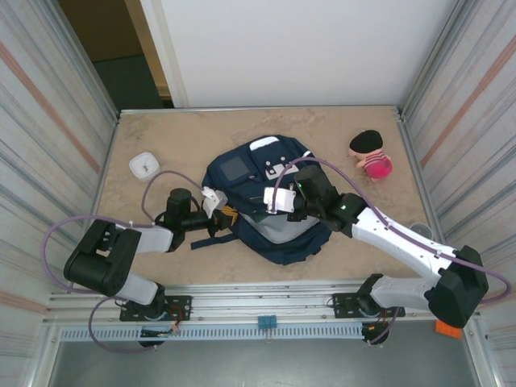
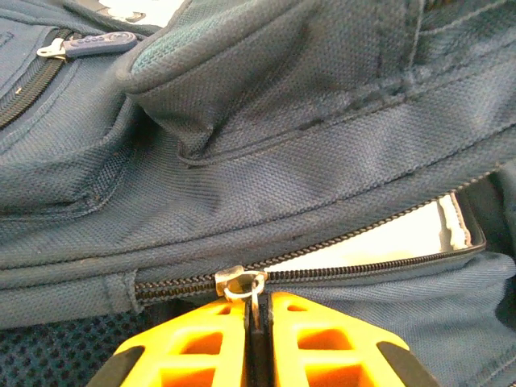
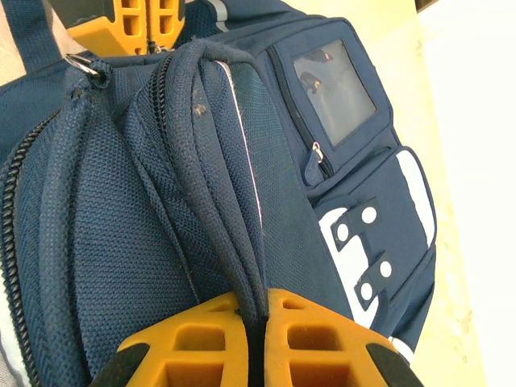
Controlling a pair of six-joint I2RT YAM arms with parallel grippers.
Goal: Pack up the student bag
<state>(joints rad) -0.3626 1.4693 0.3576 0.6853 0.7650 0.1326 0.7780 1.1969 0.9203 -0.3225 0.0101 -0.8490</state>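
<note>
The student bag (image 1: 246, 185), navy blue with a grey window patch (image 1: 234, 168), lies in the middle of the table. My left gripper (image 2: 258, 302) is at its left side, orange fingers (image 2: 201, 339) shut on the small metal zipper pull (image 2: 255, 292) just below the slider (image 2: 234, 280). To the slider's right the zipper gapes, with pale lining (image 2: 387, 242) showing inside. My right gripper (image 3: 256, 310) reaches in from the right and is shut on the bag's dark fabric edge beside the zipper. The left gripper's orange fingers (image 3: 149, 24) show at the top of the right wrist view.
A pink plush toy with a black cap (image 1: 371, 155) sits at the back right. At the back left of the table lies a small white square object (image 1: 144, 165). Corrugated walls (image 1: 48, 121) close in both sides. The bag's front carries a white patch (image 3: 379, 242).
</note>
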